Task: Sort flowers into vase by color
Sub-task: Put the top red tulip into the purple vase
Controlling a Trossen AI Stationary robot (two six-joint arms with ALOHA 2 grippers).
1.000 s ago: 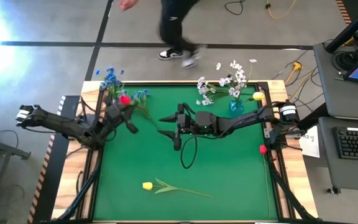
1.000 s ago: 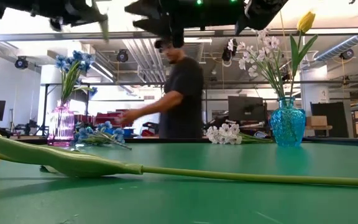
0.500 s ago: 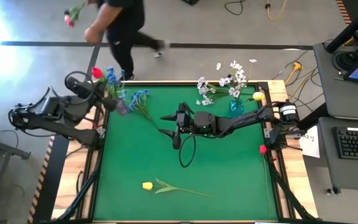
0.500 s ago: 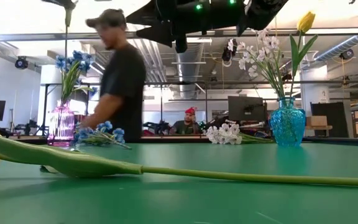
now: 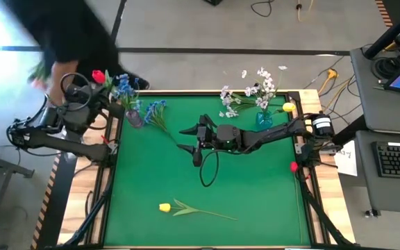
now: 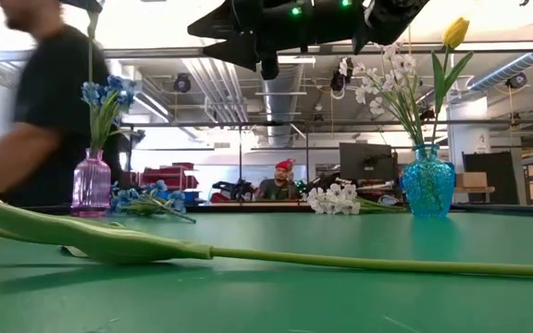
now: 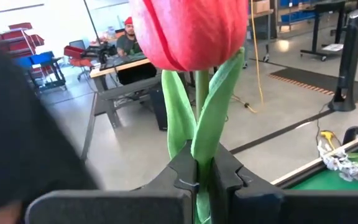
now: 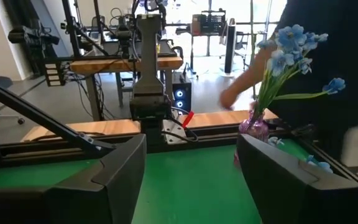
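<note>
We have the left gripper (image 7: 199, 180) clenched on the green stem of a red tulip (image 7: 188, 34), which stands upright between the fingers, its bloom directly above them. In the high view that tulip (image 5: 98, 76) sits at the upper left of the frame, out past the table's far left corner, with the left gripper (image 5: 82, 97) just below and left of it. The pink vase (image 5: 135, 118), already holding blue flowers (image 5: 123, 86), stands just to the right of the gripper, on the green mat (image 5: 255, 187) at its upper left corner.

The relation we must watch is this: the stem's long axis runs roughly vertical, and the vase mouth lies to the right of it and a little toward the frame's bottom, near but not beneath it. Whether this vase suits a red bloom we judge doubtful, since it carries blue; the blue vase (image 5: 263, 119) at upper right holds white sprays and a yellow tulip (image 5: 287, 107).

Our right gripper (image 5: 186, 138) waits at mid-frame over the mat, fingers spread and grasping nothing. A second yellow tulip (image 5: 165, 207) lies at lower centre, stem pointing right, and loose blue flowers (image 5: 157, 111) lie beside the pink vase. The right arm is nearer both.

A person (image 5: 75, 35) stands at the upper left, very near the left arm.
</note>
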